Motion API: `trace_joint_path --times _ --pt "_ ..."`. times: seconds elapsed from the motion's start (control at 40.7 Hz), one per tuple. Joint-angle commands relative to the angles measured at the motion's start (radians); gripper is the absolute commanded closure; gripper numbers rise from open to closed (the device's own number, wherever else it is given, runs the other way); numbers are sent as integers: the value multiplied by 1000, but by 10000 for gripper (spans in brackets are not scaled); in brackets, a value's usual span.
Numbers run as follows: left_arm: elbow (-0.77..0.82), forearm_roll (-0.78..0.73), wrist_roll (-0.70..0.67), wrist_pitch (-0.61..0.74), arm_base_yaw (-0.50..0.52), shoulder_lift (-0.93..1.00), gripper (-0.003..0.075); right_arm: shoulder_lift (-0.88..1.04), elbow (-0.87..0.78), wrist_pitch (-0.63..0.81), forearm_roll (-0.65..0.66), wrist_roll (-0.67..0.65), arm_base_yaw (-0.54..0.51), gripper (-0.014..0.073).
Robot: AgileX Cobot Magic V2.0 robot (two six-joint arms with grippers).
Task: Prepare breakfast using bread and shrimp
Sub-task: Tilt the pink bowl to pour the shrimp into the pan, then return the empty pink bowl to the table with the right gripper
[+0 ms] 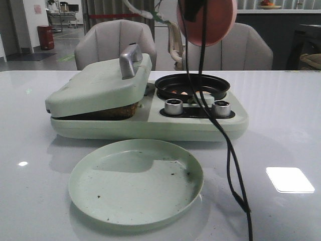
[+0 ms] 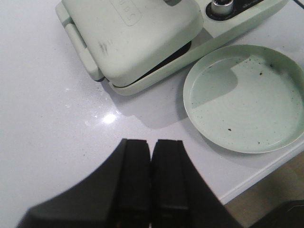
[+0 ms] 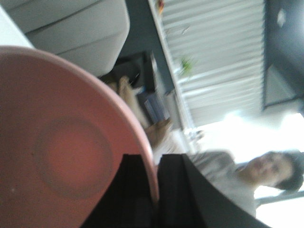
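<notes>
The bread (image 1: 119, 111) shows only as a brown crust edge under the lowered lid (image 1: 100, 83) of the pale-green breakfast maker. Small pale pink shrimp (image 1: 183, 93) lie in the black round pan (image 1: 193, 80) on the maker's right side. High above that pan my right gripper (image 3: 155, 159) is shut on the rim of a pink bowl (image 1: 213, 20), which is tipped up on edge; its underside (image 3: 66, 156) fills the right wrist view. My left gripper (image 2: 152, 142) is shut and holds nothing, over bare table to the left of the maker's lid (image 2: 133, 33).
A pale-green round plate (image 1: 135, 183) with dark crumbs lies in front of the maker, near the table's front edge (image 2: 266, 173). Two metal knobs (image 1: 174, 106) sit below the pan. A black cable (image 1: 230, 165) hangs down across the maker. Grey chairs (image 1: 108, 40) stand behind the table.
</notes>
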State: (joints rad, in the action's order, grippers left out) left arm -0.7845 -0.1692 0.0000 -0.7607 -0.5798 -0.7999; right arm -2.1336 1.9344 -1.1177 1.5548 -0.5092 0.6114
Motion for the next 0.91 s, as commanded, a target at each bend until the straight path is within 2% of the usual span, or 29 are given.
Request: trace_joint_path --times 0.0,0.074,0.221,0.417,0.589,0.712,0.884 --pt "-26 -10 -9 73 -7 1 619 166 21 -78 -133 -12 -23 551" --pt "-26 -10 -9 73 -7 1 619 244 -19 -64 -322 -5 -67 551" --pt "-26 -12 -9 73 -7 1 619 422 -219 10 -618 60 -204 551" --pt "-26 -12 -9 73 -7 1 619 594 -521 118 -1083 302 -469 551" --pt "-26 -12 -9 73 -7 1 619 645 -756 261 -1492 502 -680 551" --pt "-26 -12 -9 73 -7 1 619 641 -880 378 -1606 553 -768 551" --pt "-26 -12 -9 73 -7 1 619 641 -979 521 -1610 553 -802 551"
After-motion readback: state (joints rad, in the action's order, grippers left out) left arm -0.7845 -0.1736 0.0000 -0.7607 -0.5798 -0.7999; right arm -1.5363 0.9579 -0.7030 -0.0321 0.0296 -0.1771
